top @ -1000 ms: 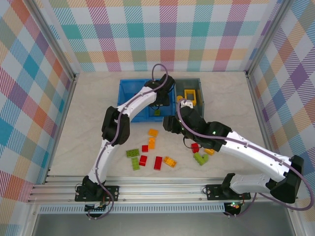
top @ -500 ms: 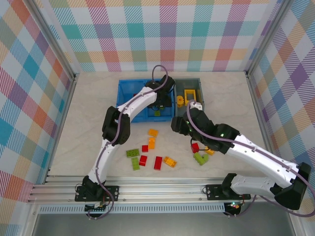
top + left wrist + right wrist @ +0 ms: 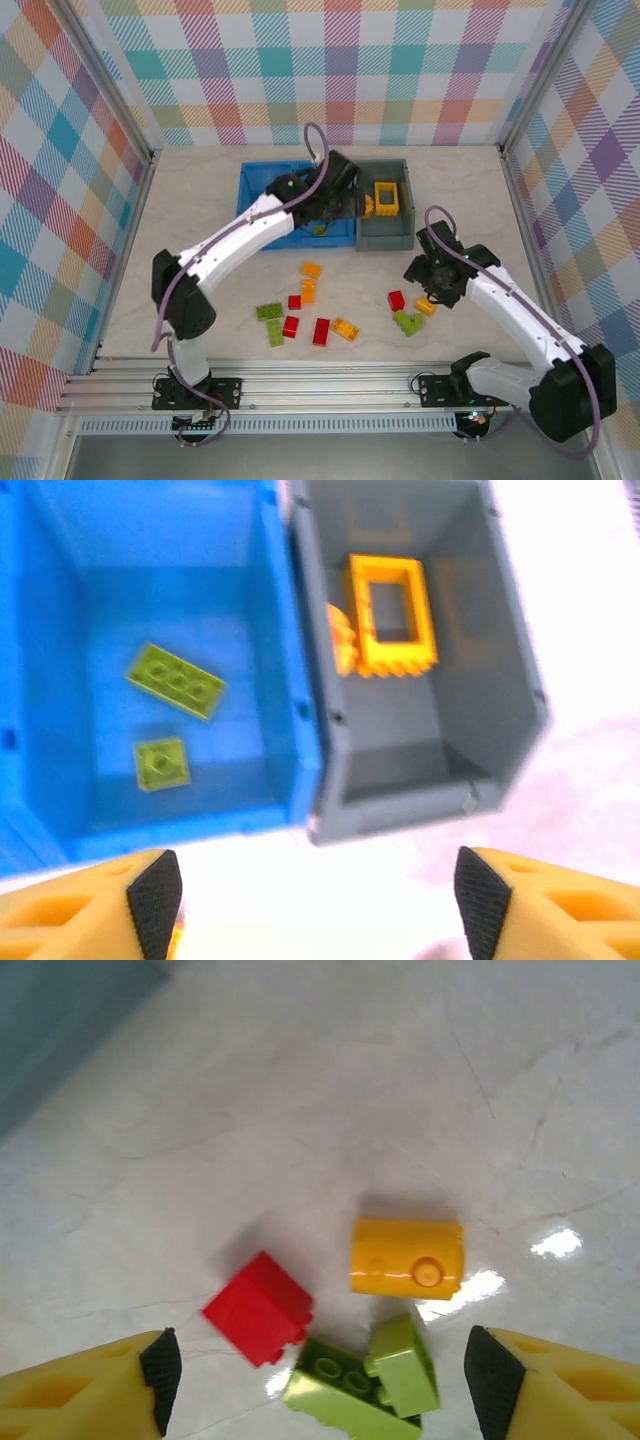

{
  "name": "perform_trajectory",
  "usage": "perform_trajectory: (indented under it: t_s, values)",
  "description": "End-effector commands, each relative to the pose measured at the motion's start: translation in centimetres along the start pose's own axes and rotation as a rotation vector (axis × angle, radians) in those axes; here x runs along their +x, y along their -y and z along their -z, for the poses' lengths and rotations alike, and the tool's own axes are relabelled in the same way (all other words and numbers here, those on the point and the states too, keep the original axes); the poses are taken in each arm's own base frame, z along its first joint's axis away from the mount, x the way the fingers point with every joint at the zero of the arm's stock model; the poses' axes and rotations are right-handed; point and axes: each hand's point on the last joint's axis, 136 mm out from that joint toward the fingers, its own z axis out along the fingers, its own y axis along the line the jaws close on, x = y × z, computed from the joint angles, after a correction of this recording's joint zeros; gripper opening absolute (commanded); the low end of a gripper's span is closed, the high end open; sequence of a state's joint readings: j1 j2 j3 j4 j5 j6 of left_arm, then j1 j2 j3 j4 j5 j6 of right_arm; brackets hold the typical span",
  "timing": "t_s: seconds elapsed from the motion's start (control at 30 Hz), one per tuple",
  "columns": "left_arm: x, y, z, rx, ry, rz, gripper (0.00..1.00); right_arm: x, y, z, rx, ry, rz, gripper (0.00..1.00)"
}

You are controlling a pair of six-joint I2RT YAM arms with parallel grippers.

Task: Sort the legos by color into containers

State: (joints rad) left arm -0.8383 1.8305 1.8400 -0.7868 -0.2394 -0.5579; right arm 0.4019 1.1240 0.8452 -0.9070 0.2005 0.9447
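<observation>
The blue container (image 3: pixel 262 176) and grey container (image 3: pixel 386 236) stand side by side at the back. Two lime green legos (image 3: pixel 176 680) lie in the blue container's (image 3: pixel 60 630) right compartment. A yellow frame (image 3: pixel 389 615) and an orange brick (image 3: pixel 341 640) lie in the grey container (image 3: pixel 480 680). My left gripper (image 3: pixel 335 205) hangs open and empty (image 3: pixel 318 910) above their near walls. My right gripper (image 3: pixel 424 278) is open and empty (image 3: pixel 318 1390) over a red brick (image 3: pixel 260 1308), a yellow-orange brick (image 3: pixel 407 1255) and two joined green bricks (image 3: pixel 365 1380) on the table.
Several loose legos lie mid-table: orange ones (image 3: pixel 310 280), red ones (image 3: pixel 321 331), green ones (image 3: pixel 271 322) and an orange one (image 3: pixel 346 328). Checkered walls close in the table on three sides. The aluminium rail (image 3: pixel 320 385) runs along the near edge.
My right gripper let go of an orange brick in the grey container, then drew back right and nearer over the loose bricks. My left arm swung out leftward and its gripper opened wider.
</observation>
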Motion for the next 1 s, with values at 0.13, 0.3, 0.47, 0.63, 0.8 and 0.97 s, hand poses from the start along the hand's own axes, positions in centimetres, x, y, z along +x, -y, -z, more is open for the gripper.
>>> perform_trajectory:
  t_s: [0.13,0.3,0.47,0.63,0.8,0.97]
  values:
    - [9.1,4.7,6.0,0.26,0.0,-0.059,0.8,2.1,0.8,-4.4,-0.011,-0.197,-0.025,0.78]
    - [13.5,6.1,9.0,0.367,-0.003,-0.076,0.8,2.2,0.9,-6.4,0.001,-0.234,-0.023,0.78]
    - [16.0,6.2,10.6,0.405,0.006,-0.084,0.81,2.3,2.3,-7.4,0.085,-0.245,-0.024,0.76]
    - [16.3,5.9,11.2,0.404,0.017,-0.074,0.8,2.6,2.8,-8.3,0.115,-0.259,-0.013,0.69]
    - [14.9,4.8,12.2,0.377,0.071,-0.061,0.8,2.8,3.1,-8.7,0.121,-0.262,-0.007,0.58]
    - [12.8,2.8,14.2,0.342,0.159,-0.024,0.79,1.2,1.4,-6.5,0.072,-0.151,0.084,0.41]
